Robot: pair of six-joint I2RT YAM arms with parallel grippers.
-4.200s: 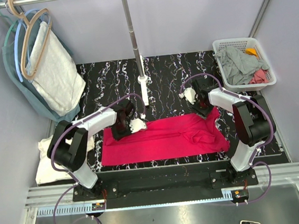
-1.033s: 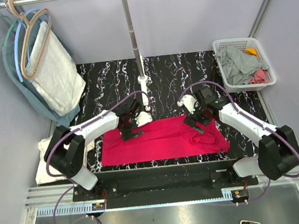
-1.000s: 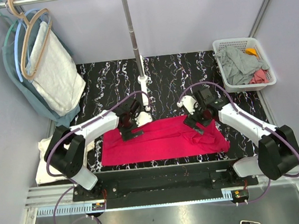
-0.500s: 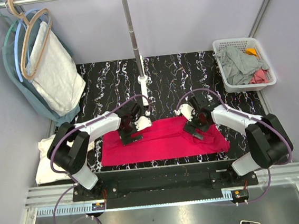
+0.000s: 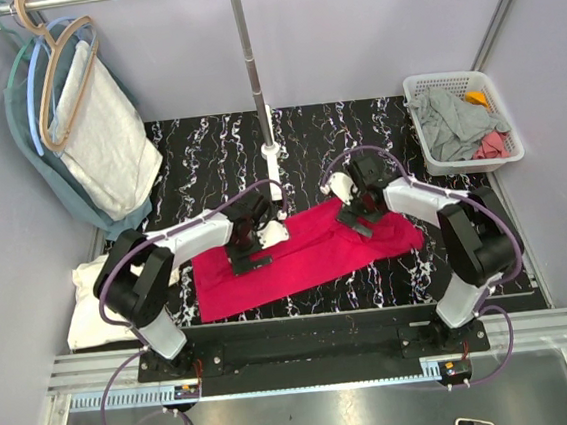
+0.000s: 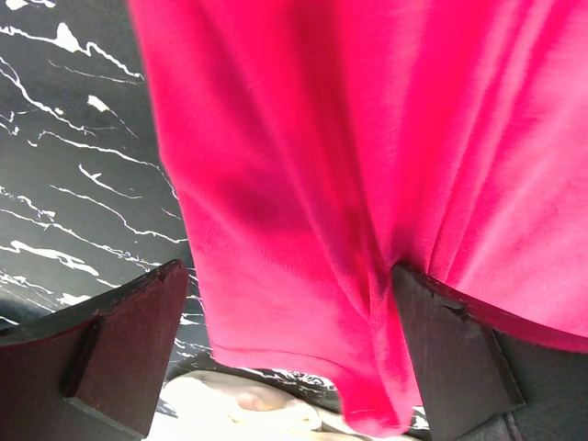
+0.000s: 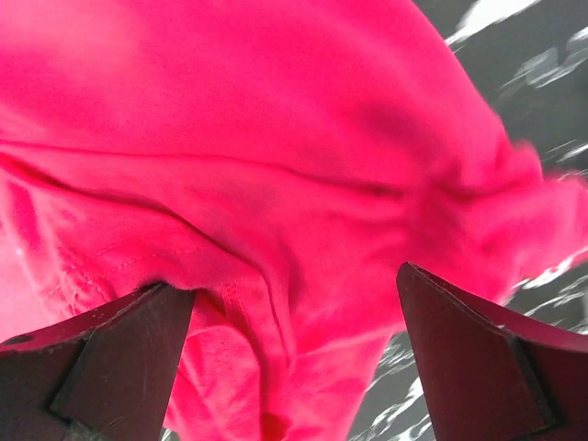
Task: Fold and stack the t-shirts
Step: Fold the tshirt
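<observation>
A red t-shirt [image 5: 308, 255] lies slantwise on the black marbled table [image 5: 197, 150], folded into a long band with its right end further back. My left gripper [image 5: 250, 248] is down on the shirt's left part. In the left wrist view it [image 6: 289, 344] is open, with the red cloth [image 6: 367, 138] and one of its hems spanning the gap. My right gripper [image 5: 356, 216] rests on the shirt's right part. In the right wrist view it [image 7: 294, 354] is also open, over creased red cloth [image 7: 276, 138] with a seam. Neither pair of jaws is closed on the cloth.
A white basket [image 5: 451, 77] of crumpled clothes stands at the back right corner. A rack pole [image 5: 253, 75] rises from the table's back middle. Garments on hangers [image 5: 96, 140] hang at the left. A pale cloth [image 5: 87, 307] lies at the table's left edge.
The shirt's right end has swung toward the back, so it lies slanted instead of straight. My right gripper has moved back and left with it. The left gripper has barely shifted.
</observation>
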